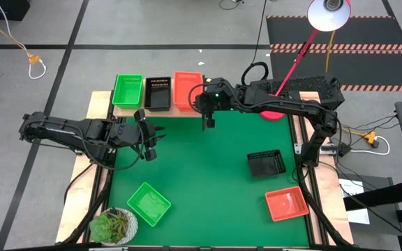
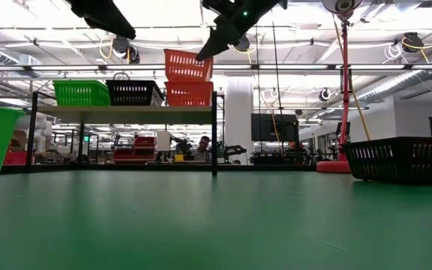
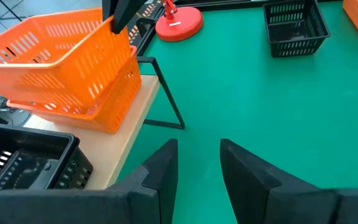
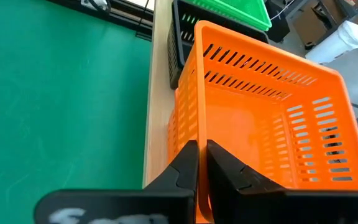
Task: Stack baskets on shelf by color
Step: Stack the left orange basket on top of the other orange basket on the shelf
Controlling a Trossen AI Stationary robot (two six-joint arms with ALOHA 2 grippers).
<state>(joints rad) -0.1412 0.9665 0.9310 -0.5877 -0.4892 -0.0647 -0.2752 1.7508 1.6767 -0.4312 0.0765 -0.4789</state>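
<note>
low view shows right gripper (image 2: 205,54) tilting orange basket (image 2: 188,66) over shelf (image 2: 126,110).

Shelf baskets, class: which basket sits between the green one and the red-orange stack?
A black basket sits between the green basket and the red-orange stack on the shelf; the high and low views both show it.

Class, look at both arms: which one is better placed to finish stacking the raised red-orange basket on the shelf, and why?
The right. Its right gripper is shut on the rim of the upper red-orange basket, tilted above the lower red-orange basket on the shelf. The left gripper hangs open over the green mat, holding nothing.
</note>
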